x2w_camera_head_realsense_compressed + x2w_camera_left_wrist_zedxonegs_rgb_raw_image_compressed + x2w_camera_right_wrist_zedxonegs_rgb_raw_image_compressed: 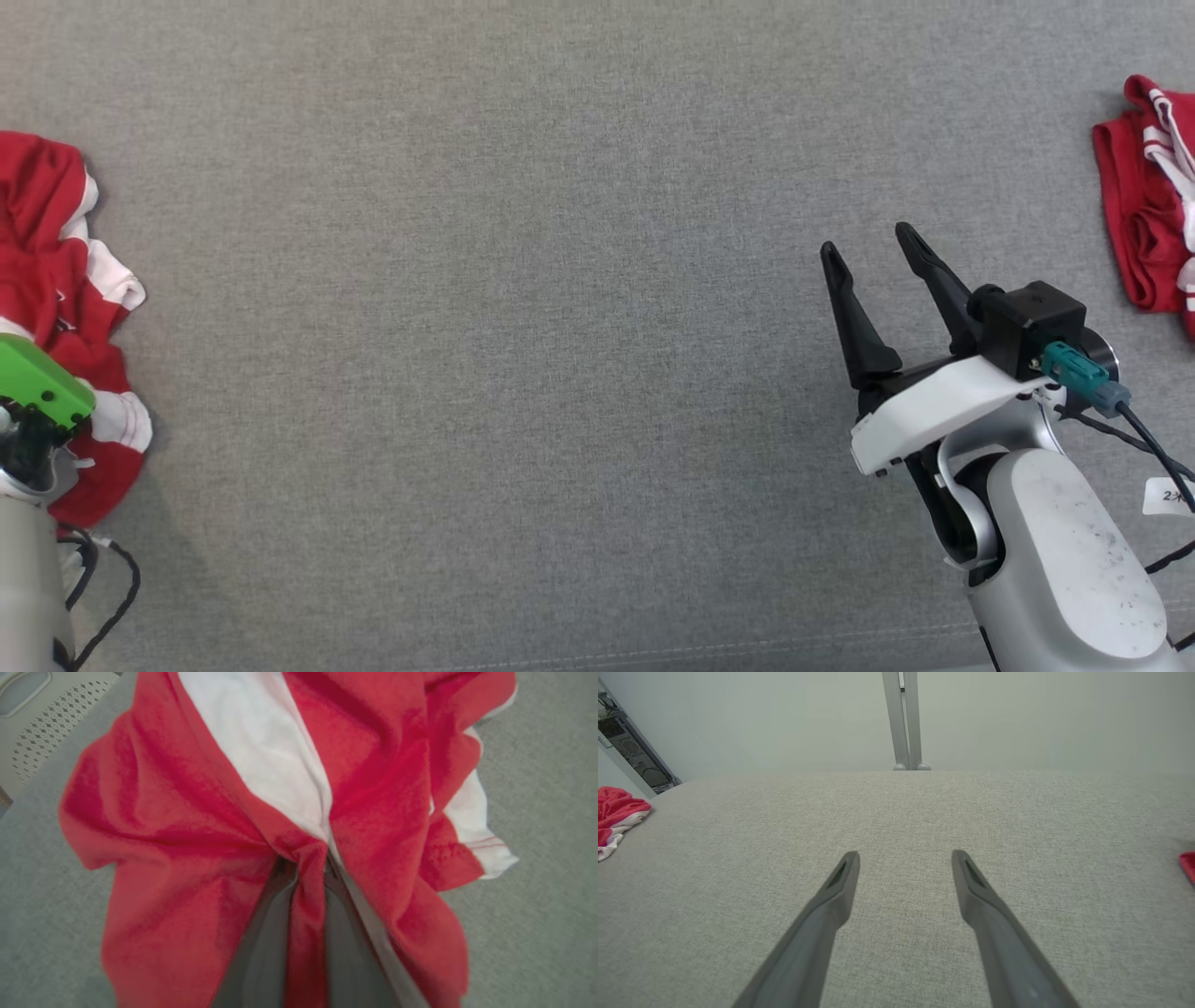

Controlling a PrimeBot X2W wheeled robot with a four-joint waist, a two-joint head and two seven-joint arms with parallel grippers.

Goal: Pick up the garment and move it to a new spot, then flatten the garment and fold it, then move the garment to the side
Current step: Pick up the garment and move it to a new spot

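- garment [56, 271], red with white bands, lies crumpled at the far left edge of the grey tabletop [523, 327] in the head view; its long run goes from near the robot to far.
- left fingers [261, 952] are together, clamped on a raised fold of the red cloth; the left wrist view shows that ridge pinched between them and the rest of the cloth fanning away ahead.
- right fingers [854, 317] stand apart and hold nothing, over bare tabletop at the lower right, well apart from the heap.
- second red and white piece of clothing [1144, 196] sits at the far right edge, nearer the right arm.
- step in hand, as a judgement: the pick-up, with the grip made and the carry not yet done; whether any cloth is off the tabletop cannot be told.
- bare middle of the tabletop lies to the heap's right, so the coming carry likely goes that way on the left arm, the nearer one.
- held at one fold, the cloth will probably hang and drag.
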